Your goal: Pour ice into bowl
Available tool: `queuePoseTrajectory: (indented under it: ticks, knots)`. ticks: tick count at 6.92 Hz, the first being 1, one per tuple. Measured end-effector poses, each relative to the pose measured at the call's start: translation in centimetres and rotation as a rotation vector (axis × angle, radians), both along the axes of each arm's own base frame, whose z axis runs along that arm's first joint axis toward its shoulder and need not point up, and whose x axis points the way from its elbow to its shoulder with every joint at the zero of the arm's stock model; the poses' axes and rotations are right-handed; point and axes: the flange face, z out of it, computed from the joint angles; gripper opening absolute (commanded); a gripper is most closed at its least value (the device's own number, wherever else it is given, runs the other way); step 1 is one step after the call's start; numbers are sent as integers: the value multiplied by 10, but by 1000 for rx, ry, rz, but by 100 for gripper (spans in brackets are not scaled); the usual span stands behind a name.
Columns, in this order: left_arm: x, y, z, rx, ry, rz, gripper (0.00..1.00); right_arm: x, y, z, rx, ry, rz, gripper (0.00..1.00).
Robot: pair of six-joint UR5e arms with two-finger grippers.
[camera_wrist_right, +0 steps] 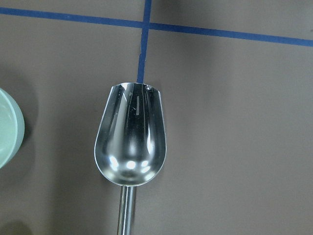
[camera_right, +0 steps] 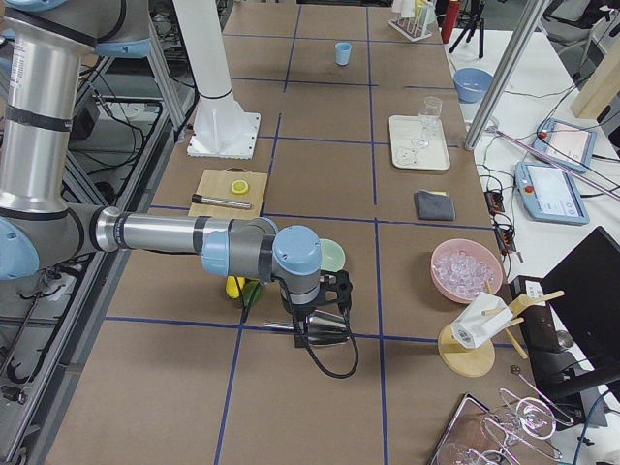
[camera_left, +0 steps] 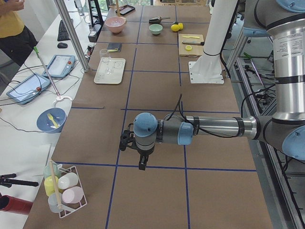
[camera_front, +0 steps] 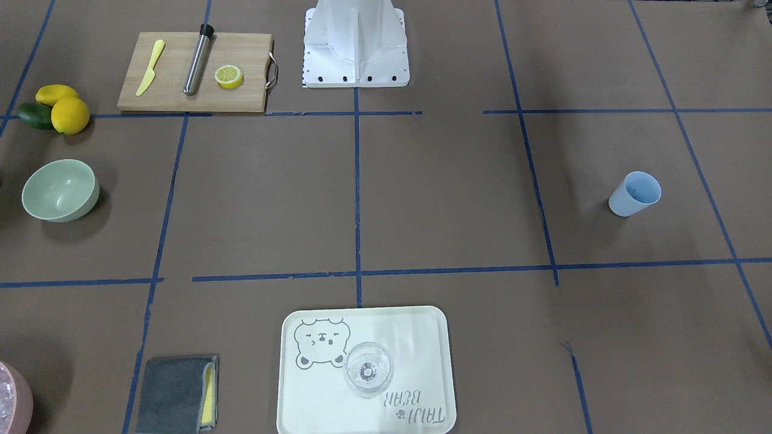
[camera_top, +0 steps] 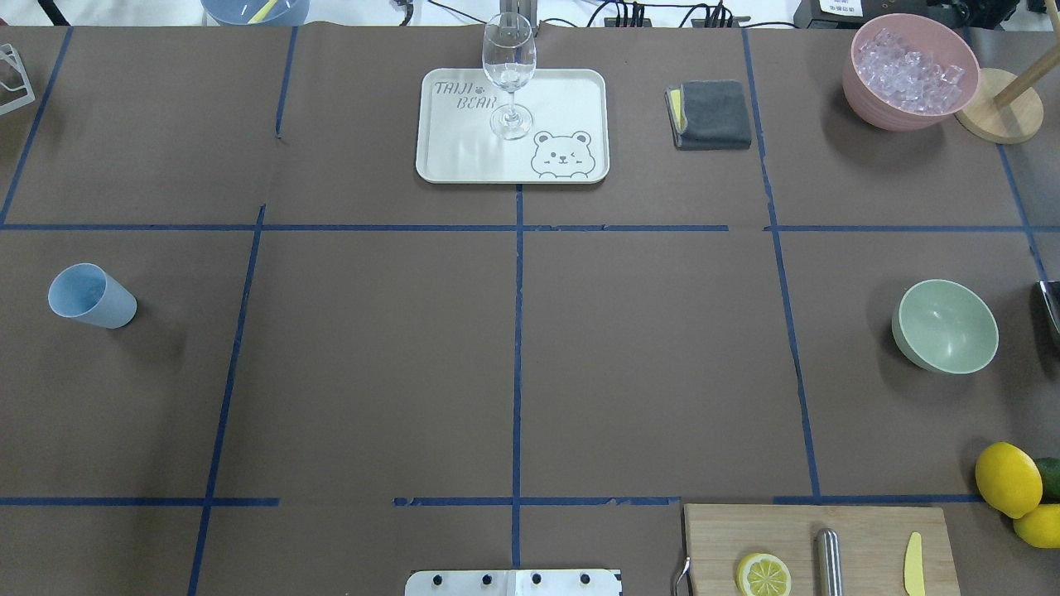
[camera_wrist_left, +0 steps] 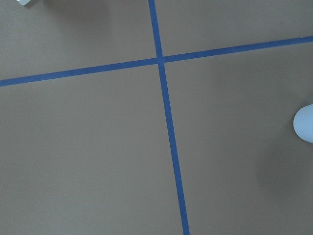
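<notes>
Scoop (camera_wrist_right: 131, 142) near bowl (camera_top: 944, 325); ice (camera_top: 909, 68) in pink container (camera_top: 879, 106) (left jaws, right jaws: open or closed, cannot tell).

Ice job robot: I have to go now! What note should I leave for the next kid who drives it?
Left gripper: hangs over bare table near the light blue plastic cup; open or shut, cannot tell.
Right gripper: hangs over the shiny metal scoop, which is empty, beside the pale green bowl; its fingers: open or shut, cannot tell.
Clear ice cubes: all in the round pink bowl at the table's corner.
Done: no ice in the green bowl yet.
Left: scoop ice from the pink bowl, tip it into the green one.
</notes>
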Motion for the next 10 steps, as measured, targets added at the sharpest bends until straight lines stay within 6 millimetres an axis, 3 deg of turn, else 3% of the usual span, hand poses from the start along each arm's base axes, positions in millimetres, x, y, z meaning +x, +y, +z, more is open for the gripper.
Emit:
queuePoseTrajectory:
  ticks: [5,8,10]
  knots:
    - [0,-2,-6,15,0,0,100,-1,-2,-2,4,1,-1,100]
    - [0,-5,-12,29,1,0,100,-6,-35,-43,139,-28,-3,100]
    - [0,-10,-15,37,0,0,100,-10,-43,-63,235,-91,0,100]
